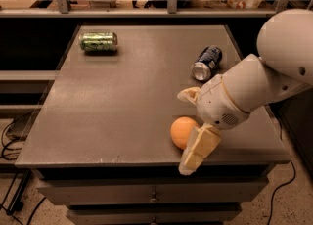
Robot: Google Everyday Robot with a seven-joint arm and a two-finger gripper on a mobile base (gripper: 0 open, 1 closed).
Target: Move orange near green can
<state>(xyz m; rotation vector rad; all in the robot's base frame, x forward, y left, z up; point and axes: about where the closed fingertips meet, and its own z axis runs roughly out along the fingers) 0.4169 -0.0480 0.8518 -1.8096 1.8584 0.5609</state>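
Note:
The orange [181, 131] sits near the front edge of the grey table [127, 106], right of centre. The green can [98, 41] lies on its side at the far left of the table, well away from the orange. My gripper [192, 123] is at the orange's right side, open. One pale finger [197, 149] reaches down in front of the orange and covers its right edge. The other finger [188, 95] is just behind the orange. The orange rests on the table between them.
A dark blue can [206, 62] with a silver top lies on its side at the far right, just behind my arm [254, 84]. Shelves with boxes stand behind the table. Drawers are under the front edge. Cables lie on the floor at left.

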